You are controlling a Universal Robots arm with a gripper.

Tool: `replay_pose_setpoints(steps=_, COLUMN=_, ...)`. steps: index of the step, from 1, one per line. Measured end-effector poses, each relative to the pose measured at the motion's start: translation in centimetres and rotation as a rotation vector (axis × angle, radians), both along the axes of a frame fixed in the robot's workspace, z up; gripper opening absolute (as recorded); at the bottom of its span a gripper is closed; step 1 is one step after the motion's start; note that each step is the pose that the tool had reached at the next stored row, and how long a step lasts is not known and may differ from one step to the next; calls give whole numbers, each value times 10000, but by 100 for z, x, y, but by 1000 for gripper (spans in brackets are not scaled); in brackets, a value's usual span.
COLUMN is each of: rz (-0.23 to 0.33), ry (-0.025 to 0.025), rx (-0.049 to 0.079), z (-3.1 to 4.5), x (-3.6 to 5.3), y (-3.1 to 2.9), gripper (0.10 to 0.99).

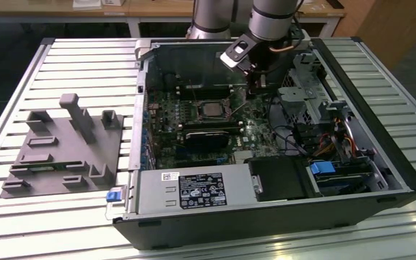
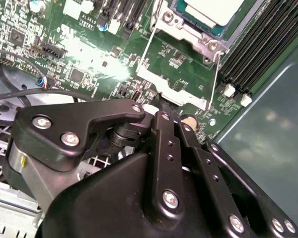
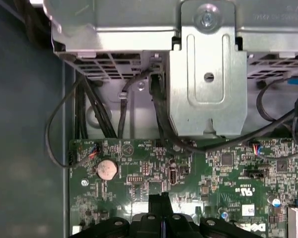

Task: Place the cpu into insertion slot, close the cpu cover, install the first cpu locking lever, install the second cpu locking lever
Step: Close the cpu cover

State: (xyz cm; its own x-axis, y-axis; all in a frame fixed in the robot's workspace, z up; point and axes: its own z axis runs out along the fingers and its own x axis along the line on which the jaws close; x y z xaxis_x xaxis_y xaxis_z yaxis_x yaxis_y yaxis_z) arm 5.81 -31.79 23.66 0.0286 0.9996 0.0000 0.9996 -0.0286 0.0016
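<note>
A black computer case (image 1: 280, 216) lies open on a slatted pale metal surface (image 1: 71, 59), with a grey moulded plastic fixture (image 1: 63, 146) beside it toward the exterior view's left. The arm reaches down into the case, and its black end effector (image 1: 257, 81) hangs low over the green motherboard (image 1: 164, 114), just beside the small square insertion slot (image 1: 195, 110) on the exterior view's right.

The cpu, a flat square chip with a dull silver top (image 2: 211, 9), already sits in that slot. The cpu cover, a thin silvery metal frame with a cut-out centre (image 2: 191, 33), appears to stand open, swung away from it toward the end effector (the chip lies uncovered). In the second wrist view two thin wire locking levers, the one (image 2: 146, 47) and the other (image 2: 216, 74), run along the socket's sides toward the end effector (image 2: 159, 110). I cannot tell whether either is latched.

The fingers (image 3: 156, 203) are pressed together with nothing visible between them. Their tips are close above the board, near the pale metal free edge of the open cpu cover. Whether they touch it is unclear.

In the first wrist view a round silver coin cell (image 3: 106, 169) sits on the board, below a folded grey sheet-metal bracket (image 3: 208, 74), with black cables (image 3: 59, 129) looping past. Long black memory slots (image 2: 268, 44) flank the socket
</note>
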Motion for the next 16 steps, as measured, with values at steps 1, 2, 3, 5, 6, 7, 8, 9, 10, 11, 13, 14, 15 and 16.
replay_pose_setpoints(steps=1, rz=0, ry=-9, rx=1, z=0, x=-18, y=1, gripper=102)
replay_pose_setpoints(steps=2, rz=-1, ry=-18, rx=4, z=0, x=-34, y=2, gripper=102)
replay_pose_setpoints(steps=3, rz=0, ry=-27, rx=7, z=0, x=-51, y=3, gripper=102)
replay_pose_setpoints(steps=5, rz=1, ry=-50, rx=13, z=0, x=-88, y=4, gripper=102)
replay_pose_setpoints(steps=6, rz=0, ry=-63, rx=17, z=0, x=-107, y=5, gripper=102)
replay_pose_setpoints(steps=7, rz=0, ry=-93, rx=28, z=0, x=-147, y=6, gripper=102)
replay_pose_setpoints(steps=8, rz=-1, ry=-110, rx=35, z=0, x=-169, y=7, gripper=102)
replay_pose_setpoints(steps=9, rz=-1, ry=-147, rx=54, z=0, x=-214, y=9, gripper=102)
replay_pose_setpoints(steps=10, rz=-1, ry=-164, rx=63, z=0, x=-236, y=10, gripper=102)
replay_pose_setpoints(steps=11, rz=-1, ry=-179, rx=69, z=0, x=-258, y=10, gripper=102)
replay_pose_setpoints(steps=13, rz=-1, ry=-219, rx=78, z=0, x=-329, y=10, gripper=102)
replay_pose_setpoints(steps=14, rz=-1, ry=-233, rx=79, z=0, x=-356, y=10, gripper=102)
replay_pose_setpoints(steps=15, rz=-1, ry=-247, rx=79, z=0, x=-383, y=10, gripper=102)
replay_pose_setpoints(steps=16, rz=-1, ry=-263, rx=79, z=0, x=-412, y=10, gripper=102)
